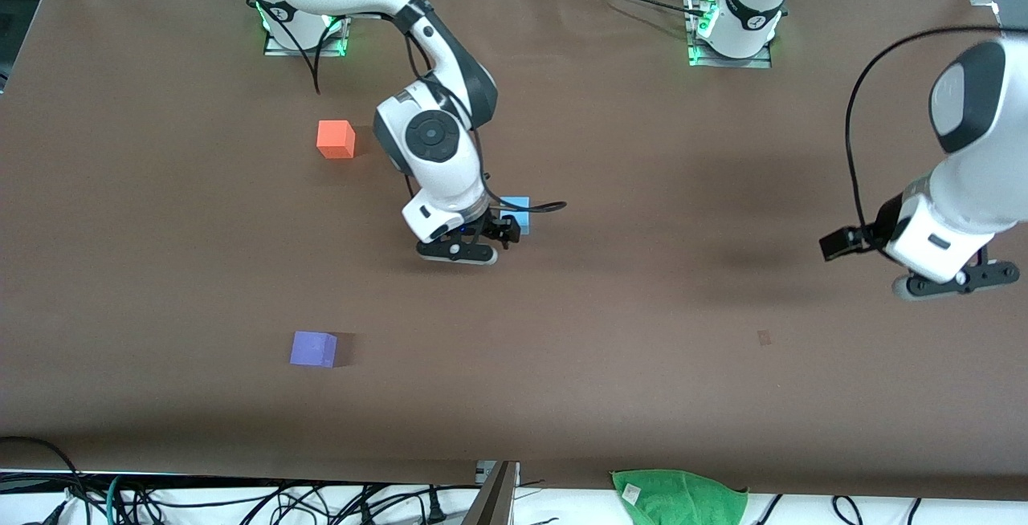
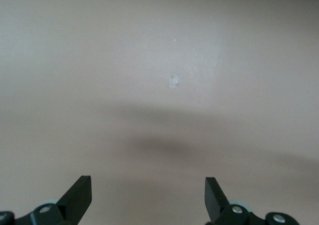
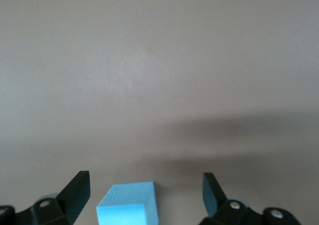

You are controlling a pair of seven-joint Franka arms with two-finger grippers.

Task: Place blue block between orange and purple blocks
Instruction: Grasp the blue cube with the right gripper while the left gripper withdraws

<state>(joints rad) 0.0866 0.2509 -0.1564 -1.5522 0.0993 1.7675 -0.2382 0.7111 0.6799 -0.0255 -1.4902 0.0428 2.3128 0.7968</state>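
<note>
Front view shows a green cloth (image 1: 681, 494) hanging at the table (image 1: 642, 396) edge nearest the camera. Farther in lies the purple block (image 1: 313, 348), toward the right arm's end. Next comes the left gripper (image 1: 956, 280), moving over bare table at the left arm's end; its wrist view shows its fingers (image 2: 79, 195) spread wide with nothing between them. Near the table's middle, the right gripper (image 1: 458, 253) moves well above the blue block (image 1: 517, 213), which rests on the table partly hidden by the wrist. In the right wrist view the block (image 3: 128, 204) sits between the released fingers (image 3: 77, 192), touching neither. Farthest from the camera sits the orange block (image 1: 336, 139), well apart from the purple one.
</note>
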